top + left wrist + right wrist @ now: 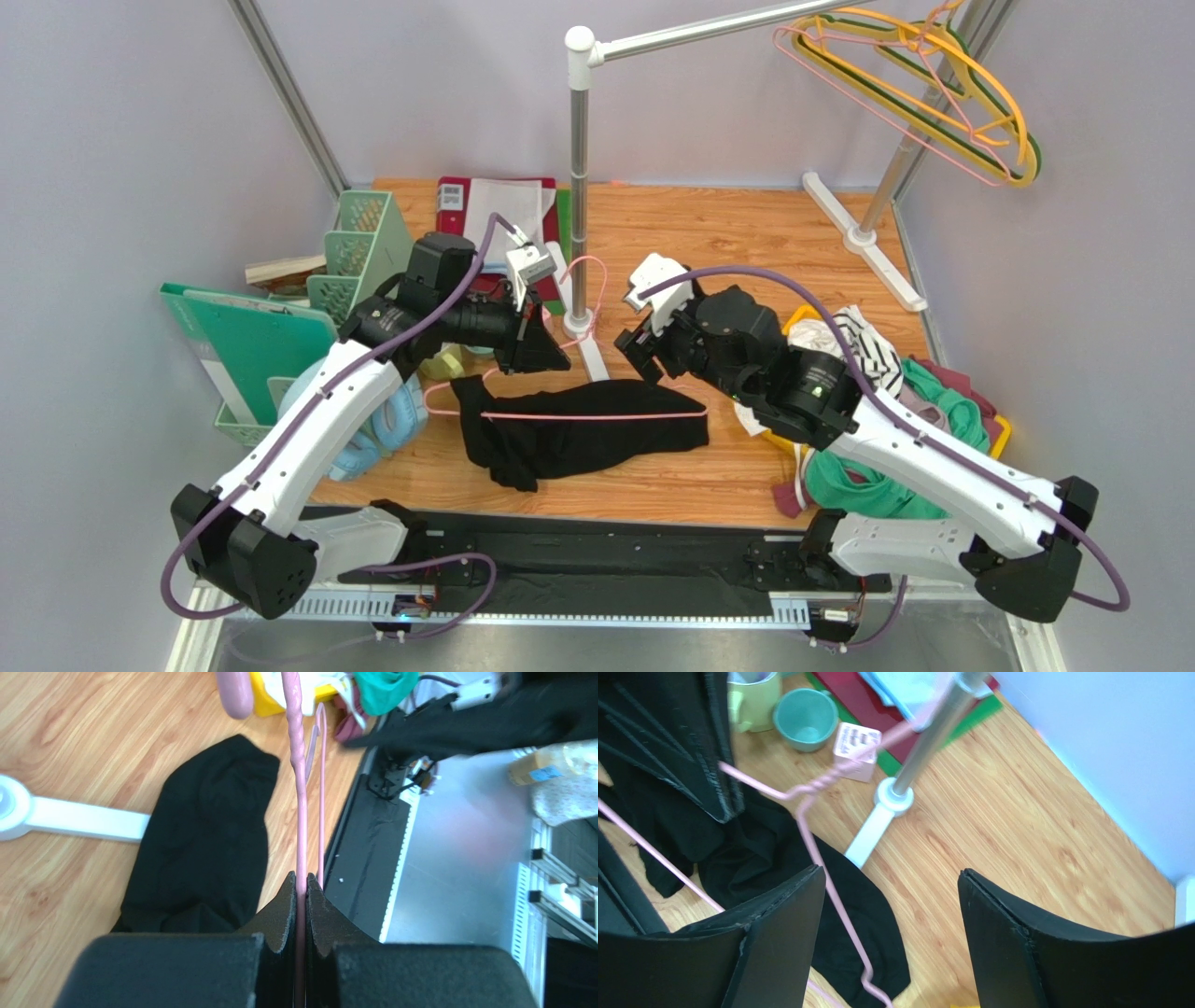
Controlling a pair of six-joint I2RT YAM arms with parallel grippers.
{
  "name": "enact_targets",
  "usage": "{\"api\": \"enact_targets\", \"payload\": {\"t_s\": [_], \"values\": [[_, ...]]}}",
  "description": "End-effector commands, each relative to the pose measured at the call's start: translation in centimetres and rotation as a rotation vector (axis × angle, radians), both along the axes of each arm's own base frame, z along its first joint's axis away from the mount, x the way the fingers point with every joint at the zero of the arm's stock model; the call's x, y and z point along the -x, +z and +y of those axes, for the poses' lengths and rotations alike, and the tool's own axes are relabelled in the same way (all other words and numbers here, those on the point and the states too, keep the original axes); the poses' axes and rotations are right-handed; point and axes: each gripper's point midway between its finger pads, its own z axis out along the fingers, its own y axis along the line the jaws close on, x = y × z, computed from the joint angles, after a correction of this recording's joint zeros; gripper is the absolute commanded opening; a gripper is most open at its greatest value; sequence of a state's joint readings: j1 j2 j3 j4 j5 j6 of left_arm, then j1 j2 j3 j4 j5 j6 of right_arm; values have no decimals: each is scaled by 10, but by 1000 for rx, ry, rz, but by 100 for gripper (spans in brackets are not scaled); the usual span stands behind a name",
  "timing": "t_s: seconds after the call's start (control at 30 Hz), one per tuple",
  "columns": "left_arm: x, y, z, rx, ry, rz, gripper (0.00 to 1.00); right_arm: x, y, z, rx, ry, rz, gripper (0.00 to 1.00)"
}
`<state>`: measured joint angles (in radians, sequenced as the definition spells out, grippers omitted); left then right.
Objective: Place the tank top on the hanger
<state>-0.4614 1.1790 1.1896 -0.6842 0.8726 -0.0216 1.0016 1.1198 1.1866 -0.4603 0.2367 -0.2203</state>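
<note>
the left gripper (302, 887) is clamped tight on the wire of the hanger (589, 415), holding it low over the tank top (561, 448), which lies crumpled on the table (730, 252) with the long bar across it — not threaded yet, by the look of it. the right gripper (891, 875) hovers near the hook, fingers wide apart and empty. the step in hand seems to be dressing the hanger — next, the right fingers need to pinch a strap and draw it over one hanger shoulder.

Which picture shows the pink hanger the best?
The top view: most of the pink hanger shows, stretching across the black tank top. The left wrist view shows only its wire pinched in the left pincer. The right wrist view shows its twisted neck and long stretches of its wire.
</note>
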Motion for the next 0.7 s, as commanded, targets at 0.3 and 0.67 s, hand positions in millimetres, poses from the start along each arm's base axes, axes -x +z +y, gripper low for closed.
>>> {"api": "enact_targets", "payload": {"t_s": [0.3, 0.67], "values": [[-60, -12, -2, -78, 216, -133, 0, 35, -14, -33, -438, -202, 357, 66], [-97, 7, -24, -84, 281, -138, 0, 100, -61, 64, -528, -56, 568, 64]]}}
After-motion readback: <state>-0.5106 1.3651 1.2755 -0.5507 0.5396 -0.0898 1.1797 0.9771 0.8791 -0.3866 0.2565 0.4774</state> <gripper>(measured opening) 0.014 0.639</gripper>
